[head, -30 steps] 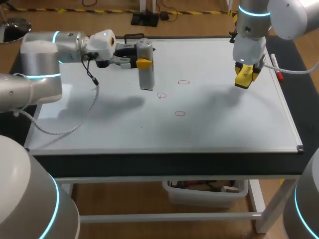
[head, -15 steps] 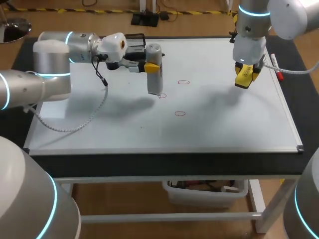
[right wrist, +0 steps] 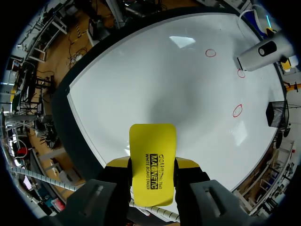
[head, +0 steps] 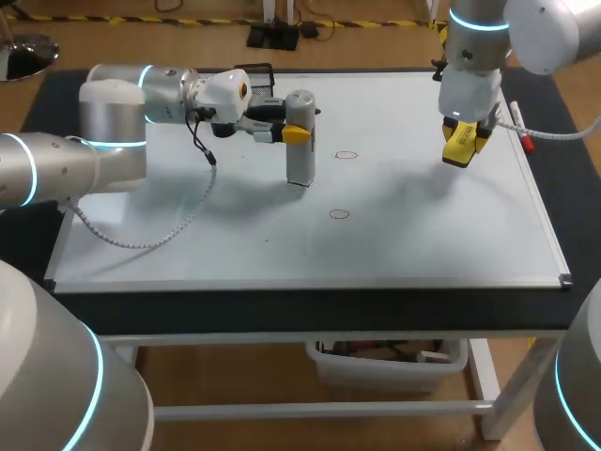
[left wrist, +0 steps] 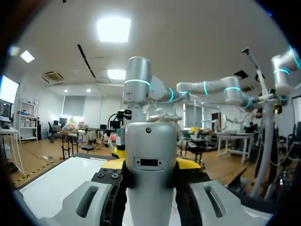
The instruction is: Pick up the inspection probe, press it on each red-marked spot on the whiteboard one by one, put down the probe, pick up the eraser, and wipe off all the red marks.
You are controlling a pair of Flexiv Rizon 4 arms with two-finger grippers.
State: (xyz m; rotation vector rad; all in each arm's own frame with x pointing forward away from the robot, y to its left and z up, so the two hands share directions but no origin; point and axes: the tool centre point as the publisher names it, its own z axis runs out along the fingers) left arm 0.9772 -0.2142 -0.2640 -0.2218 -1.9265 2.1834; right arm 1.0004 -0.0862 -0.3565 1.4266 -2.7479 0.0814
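Observation:
The grey inspection probe [head: 300,155] is held upright just above the whiteboard [head: 188,225], with my left gripper [head: 295,130] shut on its upper part. Its lower end is by the middle red mark and nearly hides it in the head view. Two other red marks show: one [head: 346,155] just right of the probe, one [head: 339,214] nearer the front. In the left wrist view the probe [left wrist: 149,188] fills the gap between the fingers of the left gripper [left wrist: 150,165]. My right gripper [head: 462,139] hangs above the board's right part, shut on the yellow eraser [head: 457,152]. The right wrist view shows the eraser [right wrist: 153,165], the probe [right wrist: 262,52] and red marks [right wrist: 210,52].
A red-capped marker pen [head: 519,127] lies along the whiteboard's right edge, beside my right arm. A black wire holder [head: 255,70] sits at the board's back edge behind the left gripper. The board's frame [head: 310,284] runs along the front.
My left arm has carried the probe to the right, from left of the marks to the middle red mark. My right arm with the eraser has kept still.

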